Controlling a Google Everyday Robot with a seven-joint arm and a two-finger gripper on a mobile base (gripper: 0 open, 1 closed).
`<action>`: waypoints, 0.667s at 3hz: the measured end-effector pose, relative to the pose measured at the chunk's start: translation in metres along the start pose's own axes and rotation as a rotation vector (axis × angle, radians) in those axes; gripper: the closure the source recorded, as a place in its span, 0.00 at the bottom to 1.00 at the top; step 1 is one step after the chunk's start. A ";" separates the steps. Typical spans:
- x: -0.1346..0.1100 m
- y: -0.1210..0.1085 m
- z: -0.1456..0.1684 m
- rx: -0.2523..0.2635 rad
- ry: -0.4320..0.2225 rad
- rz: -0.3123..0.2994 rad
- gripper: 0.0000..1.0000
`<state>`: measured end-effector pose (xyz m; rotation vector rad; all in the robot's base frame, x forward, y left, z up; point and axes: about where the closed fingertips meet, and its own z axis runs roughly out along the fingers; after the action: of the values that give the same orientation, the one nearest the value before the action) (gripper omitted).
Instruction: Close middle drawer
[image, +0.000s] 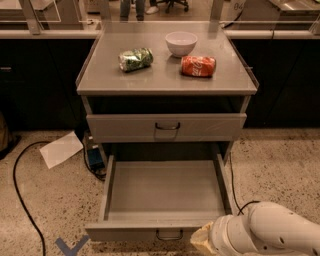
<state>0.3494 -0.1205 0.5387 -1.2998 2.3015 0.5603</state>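
Likely lab or office workspace: speckled terrazzo floor (280, 165), dark counters (45, 75) behind, swivel-chair base (170, 4), loose cable (22, 205), grey metal table (165, 82). End effector (202, 241) low right, just beside front of open middle drawer (165, 190).

Camera view: high in front, looking down into the open middle drawer (165, 192), close
Gripper (204, 241): bottom right, beside the drawer's front

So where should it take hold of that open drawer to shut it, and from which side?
Probably the small loop handle centred on the low front panel of the middle drawer, coming from the front, since the tray juts out toward the camera. A flat push on that panel may also work. The gripper sits just right of the handle.
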 end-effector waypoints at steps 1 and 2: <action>0.035 -0.009 0.041 -0.011 -0.025 0.054 1.00; 0.069 -0.009 0.083 -0.077 -0.040 0.100 1.00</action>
<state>0.3393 -0.1276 0.4309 -1.2014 2.3427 0.7087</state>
